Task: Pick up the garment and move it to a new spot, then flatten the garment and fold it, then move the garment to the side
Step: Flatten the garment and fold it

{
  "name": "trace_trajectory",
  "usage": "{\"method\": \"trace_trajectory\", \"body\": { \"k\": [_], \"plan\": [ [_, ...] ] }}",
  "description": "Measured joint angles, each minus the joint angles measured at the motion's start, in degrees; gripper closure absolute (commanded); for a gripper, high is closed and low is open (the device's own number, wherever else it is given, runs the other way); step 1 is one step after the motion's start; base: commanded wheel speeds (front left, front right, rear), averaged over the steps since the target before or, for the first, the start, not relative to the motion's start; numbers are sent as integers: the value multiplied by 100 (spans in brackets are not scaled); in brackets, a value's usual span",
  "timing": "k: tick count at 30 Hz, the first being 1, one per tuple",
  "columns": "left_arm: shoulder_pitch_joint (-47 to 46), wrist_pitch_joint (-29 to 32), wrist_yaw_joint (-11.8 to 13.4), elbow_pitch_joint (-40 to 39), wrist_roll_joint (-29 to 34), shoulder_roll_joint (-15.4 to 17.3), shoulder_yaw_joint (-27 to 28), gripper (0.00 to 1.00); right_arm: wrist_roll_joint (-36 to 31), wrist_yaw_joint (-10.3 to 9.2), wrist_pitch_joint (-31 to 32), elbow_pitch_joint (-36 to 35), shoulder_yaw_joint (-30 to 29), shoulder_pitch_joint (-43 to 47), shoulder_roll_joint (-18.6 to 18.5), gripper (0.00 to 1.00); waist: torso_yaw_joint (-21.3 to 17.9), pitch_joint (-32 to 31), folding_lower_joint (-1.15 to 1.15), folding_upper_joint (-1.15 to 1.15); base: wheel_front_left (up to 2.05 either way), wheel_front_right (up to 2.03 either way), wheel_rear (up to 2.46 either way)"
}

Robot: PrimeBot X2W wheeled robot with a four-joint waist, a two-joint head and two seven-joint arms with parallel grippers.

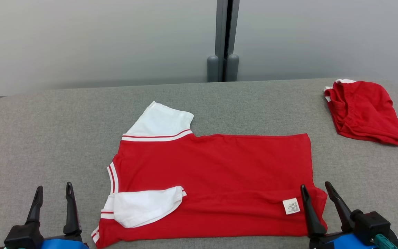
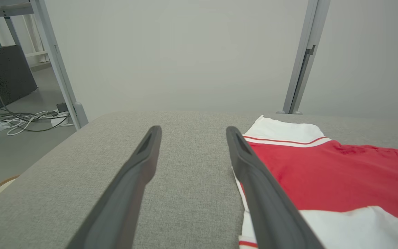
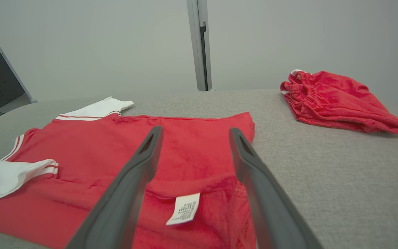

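Red short-sleeved T-shirt with white sleeves (image 1: pixel 216 180): lies spread flat mid-way across the grey fabric-covered table (image 1: pixel 47 138), neck end towards my left, hem towards my right. Far white sleeve (image 1: pixel 162 121) sticks out over the cloth. Near white sleeve (image 1: pixel 143 206) is folded in across the red body. Small white care label (image 1: pixel 291 206) shows face-up by the near hem corner.

My left claw (image 1: pixel 54 188): fingers apart, nothing between them, over bare table just beside the shirt's neck end. In the left wrist view its inner finger (image 2: pixel 254 173) runs along the shirt's edge.

My right claw (image 1: pixel 315 186): fingers apart, tips over the hem corner, gripping nothing. The label sits between them in the right wrist view. Contact with the fabric: none.

Crumpled red garment with an elastic waistband (image 1: pixel 365 110): far right of the table, well apart from the shirt.
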Motion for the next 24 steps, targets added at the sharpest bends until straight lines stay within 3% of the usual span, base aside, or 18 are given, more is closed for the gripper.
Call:
{"method": "trace_trajectory", "body": {
  "k": [18, 24],
  "plan": [
    [-5, 1, -56, 137, 97, 9, 45, 0, 46, 0, 1, 60, -67, -9, 12, 0, -44, -71, 0, 0, 0, 0, 0],
    [-706, 0, -92, 268, 109, 374, -58, 0, 32, 0, 0, 230, -169, -536, -156, 0, -158, 76, 0, 0, 0, 0, 0]
  ]
}}
